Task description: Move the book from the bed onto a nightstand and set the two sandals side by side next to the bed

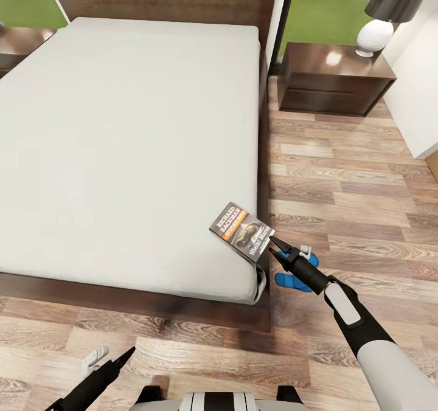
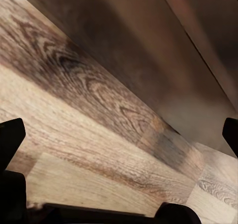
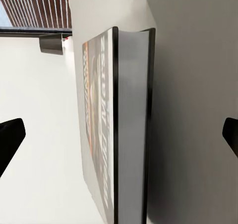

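The book (image 1: 240,230), dark with an orange band, lies flat at the near right corner of the bed's pale mattress (image 1: 121,143). My right gripper (image 1: 272,247) is open just to the right of it, fingertips close to its edge. In the right wrist view the book (image 3: 119,129) is edge-on between the spread fingers (image 3: 10,139). Two blue sandals (image 1: 292,280) lie on the floor under that gripper, partly hidden by it. A nightstand (image 1: 334,79) stands right of the headboard. Low at the left, my left gripper (image 1: 125,356) hangs open over the floor.
A white lamp with a dark shade (image 1: 376,34) stands on the right nightstand. The second nightstand (image 1: 18,43) peeks in at the far left. The bed's dark frame (image 1: 140,301) runs along the front. Wood-plank floor (image 1: 353,180) stretches right of the bed to a white wall (image 1: 420,95).
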